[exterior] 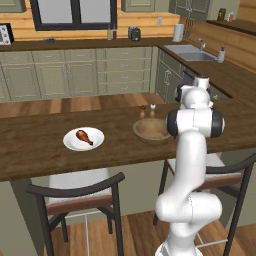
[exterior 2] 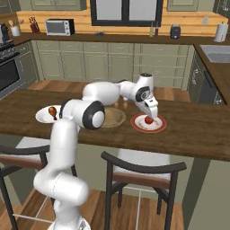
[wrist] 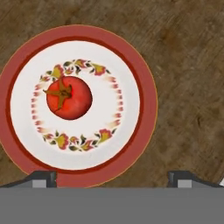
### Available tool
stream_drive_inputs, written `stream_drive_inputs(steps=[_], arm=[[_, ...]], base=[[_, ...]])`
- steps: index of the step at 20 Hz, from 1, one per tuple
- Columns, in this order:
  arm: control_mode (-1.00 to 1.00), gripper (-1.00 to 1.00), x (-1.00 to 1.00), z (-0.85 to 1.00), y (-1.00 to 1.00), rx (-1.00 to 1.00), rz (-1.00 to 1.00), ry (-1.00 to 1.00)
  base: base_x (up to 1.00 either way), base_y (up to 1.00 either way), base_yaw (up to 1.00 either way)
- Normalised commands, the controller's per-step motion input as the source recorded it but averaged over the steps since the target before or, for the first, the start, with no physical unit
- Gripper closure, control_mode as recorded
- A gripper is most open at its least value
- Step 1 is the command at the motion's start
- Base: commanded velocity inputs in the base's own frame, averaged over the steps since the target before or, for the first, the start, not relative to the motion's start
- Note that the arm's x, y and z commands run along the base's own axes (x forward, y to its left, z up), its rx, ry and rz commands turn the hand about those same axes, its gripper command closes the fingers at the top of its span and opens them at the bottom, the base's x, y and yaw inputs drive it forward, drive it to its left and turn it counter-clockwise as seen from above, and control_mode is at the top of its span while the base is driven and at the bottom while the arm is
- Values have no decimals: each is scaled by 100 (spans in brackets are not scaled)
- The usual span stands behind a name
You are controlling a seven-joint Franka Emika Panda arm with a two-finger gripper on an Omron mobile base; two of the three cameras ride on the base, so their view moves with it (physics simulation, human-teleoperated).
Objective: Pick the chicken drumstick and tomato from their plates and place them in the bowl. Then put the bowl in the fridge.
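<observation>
Hand view looks straight down: the tomato (wrist: 69,97) sits on the red-rimmed plate (wrist: 146,94) beneath the tool (wrist: 112,178), off toward one finger. Its jaws stand wide, holding nothing, above the table (wrist: 188,52).

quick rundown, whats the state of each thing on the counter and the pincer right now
tomato: on the red-rimmed plate, stem up, not held
chicken drumstick: lying on the white plate, untouched
bowl: upright between the two plates, nothing visible inside
pincer: open, above the edge of the tomato's plate, fingers spread wide
</observation>
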Motion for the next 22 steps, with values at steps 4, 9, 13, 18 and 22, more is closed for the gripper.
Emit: stream_drive_inputs(steps=[4, 9, 13, 18, 22], arm=[[-100, -100, 26, -24, -5, 0, 0, 0], [-100, -100, 57, -28, 0, 0, 0, 0], [-100, -100, 68, -22, -2, 0, 0, 0], [-100, -100, 31, -26, -19, -1, 0, 0], [-100, -100, -4, -18, -17, 0, -1, 0]], base=[[0, 0, 0], [0, 0, 0], [0, 0, 0], [0, 0, 0], [0, 0, 0]])
